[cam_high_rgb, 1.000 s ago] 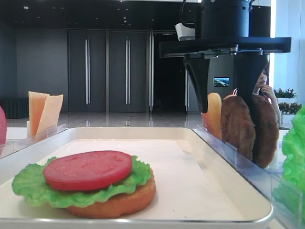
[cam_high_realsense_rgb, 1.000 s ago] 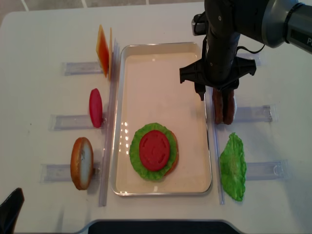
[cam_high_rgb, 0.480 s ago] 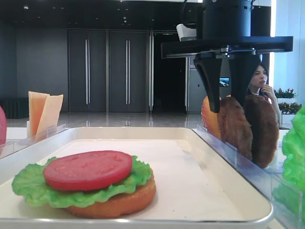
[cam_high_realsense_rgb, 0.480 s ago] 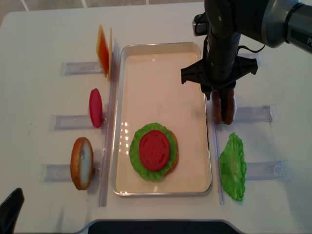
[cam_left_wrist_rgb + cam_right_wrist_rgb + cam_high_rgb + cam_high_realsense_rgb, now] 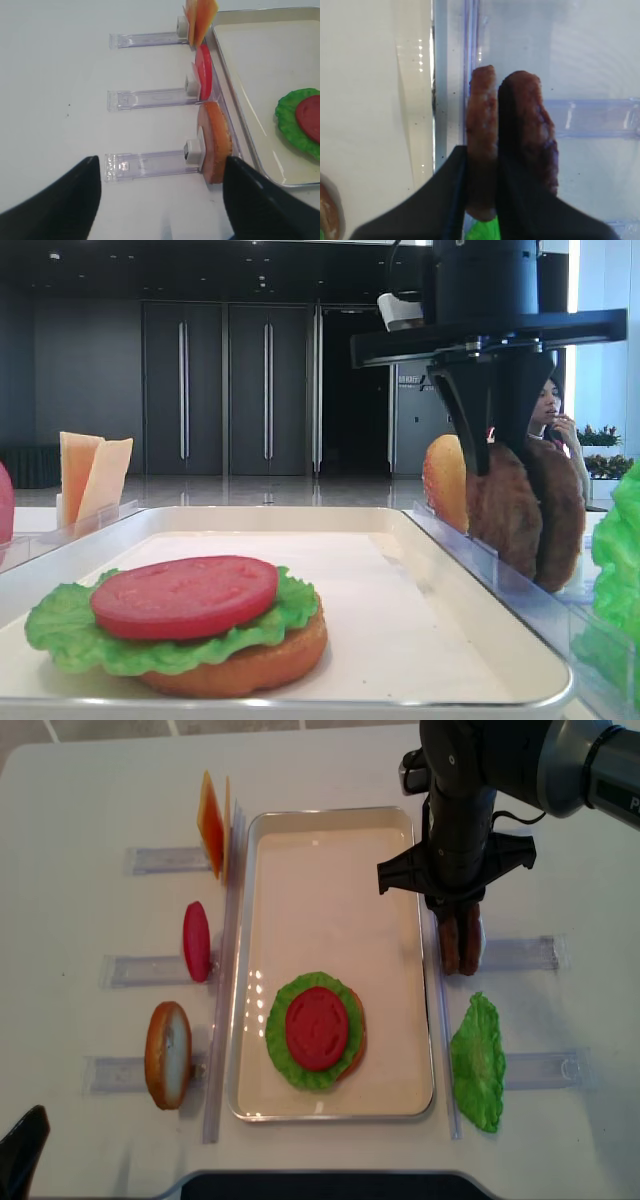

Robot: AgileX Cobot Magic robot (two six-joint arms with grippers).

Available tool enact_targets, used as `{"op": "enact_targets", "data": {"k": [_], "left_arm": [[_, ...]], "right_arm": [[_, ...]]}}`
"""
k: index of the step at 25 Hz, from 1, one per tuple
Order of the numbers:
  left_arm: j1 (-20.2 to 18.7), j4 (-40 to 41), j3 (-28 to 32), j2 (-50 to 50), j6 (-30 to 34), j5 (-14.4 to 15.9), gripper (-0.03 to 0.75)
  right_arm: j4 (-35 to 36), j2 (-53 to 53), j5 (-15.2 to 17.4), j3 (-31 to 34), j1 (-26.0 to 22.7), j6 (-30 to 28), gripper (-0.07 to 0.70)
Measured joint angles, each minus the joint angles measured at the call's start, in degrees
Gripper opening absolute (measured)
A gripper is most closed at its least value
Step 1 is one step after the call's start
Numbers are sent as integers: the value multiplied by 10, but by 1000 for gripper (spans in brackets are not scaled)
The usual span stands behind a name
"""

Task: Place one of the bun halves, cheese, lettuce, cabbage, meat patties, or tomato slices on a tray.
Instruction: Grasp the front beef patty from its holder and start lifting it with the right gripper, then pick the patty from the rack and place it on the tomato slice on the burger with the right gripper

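Note:
Two meat patties (image 5: 530,125) stand on edge in a clear holder (image 5: 520,953) just right of the cream tray (image 5: 320,880). My right gripper (image 5: 481,192) is shut on the patty (image 5: 482,115) nearest the tray, with one finger (image 5: 507,150) wedged between the two. In the low view the same gripper (image 5: 498,455) comes down over the front patty (image 5: 500,515). On the tray lies a bun half (image 5: 355,1055) topped with lettuce (image 5: 285,1050) and a tomato slice (image 5: 317,1027). My left gripper (image 5: 162,200) hangs open over bare table.
Left of the tray, holders carry cheese slices (image 5: 212,825), a tomato slice (image 5: 196,940) and a bun half (image 5: 168,1055). A lettuce leaf (image 5: 478,1060) stands in a holder right of the tray, below the patties. The tray's far half (image 5: 380,560) is bare.
The right gripper's jaws have closed from wide open onto the patty nearest the tray, and the gripper has shifted slightly right. The food on the tray has not moved.

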Motion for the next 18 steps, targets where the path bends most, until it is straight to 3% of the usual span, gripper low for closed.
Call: {"op": "enact_targets", "data": {"k": [18], "left_arm": [[0,0,0,0,0,0,580]], "right_arm": [[9,-37,12,-31,0,10,145]]}}
